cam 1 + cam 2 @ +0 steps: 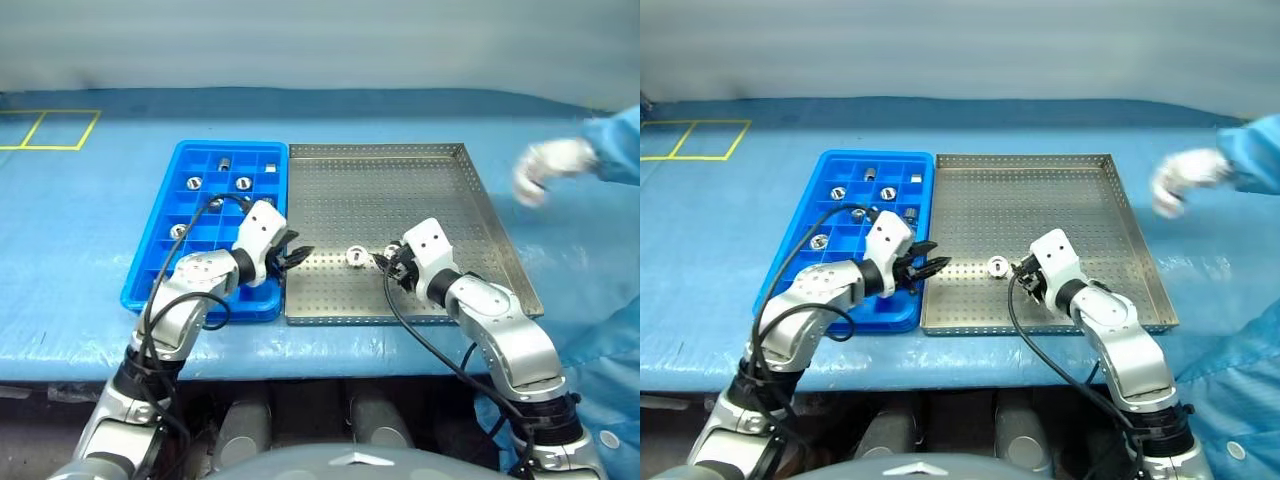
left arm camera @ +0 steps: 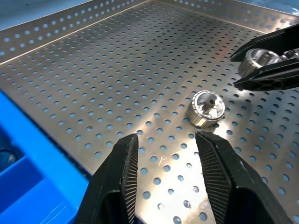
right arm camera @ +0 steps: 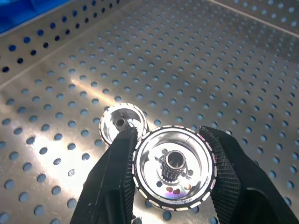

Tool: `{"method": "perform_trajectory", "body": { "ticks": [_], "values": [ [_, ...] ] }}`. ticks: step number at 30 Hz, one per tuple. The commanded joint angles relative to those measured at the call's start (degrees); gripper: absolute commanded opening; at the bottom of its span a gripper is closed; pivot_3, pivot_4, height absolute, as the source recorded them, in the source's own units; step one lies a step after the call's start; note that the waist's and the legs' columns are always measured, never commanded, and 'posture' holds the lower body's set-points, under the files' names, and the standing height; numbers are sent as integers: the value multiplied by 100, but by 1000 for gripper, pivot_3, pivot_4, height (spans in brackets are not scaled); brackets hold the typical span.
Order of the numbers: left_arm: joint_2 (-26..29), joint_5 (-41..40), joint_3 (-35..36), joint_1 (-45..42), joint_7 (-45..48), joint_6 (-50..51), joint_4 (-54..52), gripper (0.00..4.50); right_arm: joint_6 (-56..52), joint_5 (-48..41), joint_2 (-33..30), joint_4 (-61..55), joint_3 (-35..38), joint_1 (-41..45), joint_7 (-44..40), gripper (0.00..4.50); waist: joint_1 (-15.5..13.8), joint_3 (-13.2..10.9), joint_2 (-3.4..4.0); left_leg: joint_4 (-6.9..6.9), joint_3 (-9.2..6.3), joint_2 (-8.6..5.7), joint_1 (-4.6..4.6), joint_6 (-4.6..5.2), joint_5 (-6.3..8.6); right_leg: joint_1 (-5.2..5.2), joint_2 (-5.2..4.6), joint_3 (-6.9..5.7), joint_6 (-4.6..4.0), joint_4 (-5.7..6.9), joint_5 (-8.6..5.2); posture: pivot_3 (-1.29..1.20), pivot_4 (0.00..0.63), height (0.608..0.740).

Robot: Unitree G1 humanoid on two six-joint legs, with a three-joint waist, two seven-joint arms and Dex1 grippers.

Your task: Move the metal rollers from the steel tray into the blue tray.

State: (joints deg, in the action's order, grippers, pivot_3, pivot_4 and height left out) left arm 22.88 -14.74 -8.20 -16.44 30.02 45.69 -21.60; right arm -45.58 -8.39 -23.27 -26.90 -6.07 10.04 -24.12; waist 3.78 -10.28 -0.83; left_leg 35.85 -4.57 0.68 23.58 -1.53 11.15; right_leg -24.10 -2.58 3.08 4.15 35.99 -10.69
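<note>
A flanged roller (image 3: 174, 169) is clamped between the right fingers (image 3: 117, 177), its lower rim in view. A second roller (image 2: 206, 108) lies loose on the steel tray (image 1: 400, 190). The left fingers (image 2: 125, 170), nothing between them, are seen apart over that tray's edge beside the blue tray (image 1: 160, 262), where several rollers (image 1: 243, 183) can plainly be made out.

steel tray (image 1: 400, 190) sits touching right of blue tray (image 1: 155, 270); several rollers (image 1: 243, 183) in the blue tray's far compartments, one loose roller (image 1: 354, 257) on the steel tray's near floor.
</note>
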Motion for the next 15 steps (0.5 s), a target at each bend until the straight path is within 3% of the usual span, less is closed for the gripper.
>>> {"method": "perform_trajectory", "body": {
  "ticks": [1, 8, 15],
  "values": [
    [134, -21, 571, 196, -336, 177, -691, 2058, 306, -90, 371, 58, -462, 666, -140, 1720, 10, 0, -1, 0, 0, 2, 0, 0, 0, -1, 2, 0, 0, 1, 0, 41, 150, 740],
    [130, 329, 1458, 101, -1436, 963, -1015, 2058, 995, 117, 1139, 1427, -992, 1661, -166, 1720, -200, -3, -6, 0, -10, 3, 4, 0, 0, 0, 5, -7, 2, 0, 3, 141, 150, 740],
    [581, 189, 1402, 692, -1255, 1545, -1582, 2058, 1624, -23, 1634, 3314, -1312, 2646, -1167, 1720, -345, -3, -6, -16, -10, 3, -1, -2, -1, 0, 6, -9, 1, -3, 4, 214, 150, 740]
  ]
}}
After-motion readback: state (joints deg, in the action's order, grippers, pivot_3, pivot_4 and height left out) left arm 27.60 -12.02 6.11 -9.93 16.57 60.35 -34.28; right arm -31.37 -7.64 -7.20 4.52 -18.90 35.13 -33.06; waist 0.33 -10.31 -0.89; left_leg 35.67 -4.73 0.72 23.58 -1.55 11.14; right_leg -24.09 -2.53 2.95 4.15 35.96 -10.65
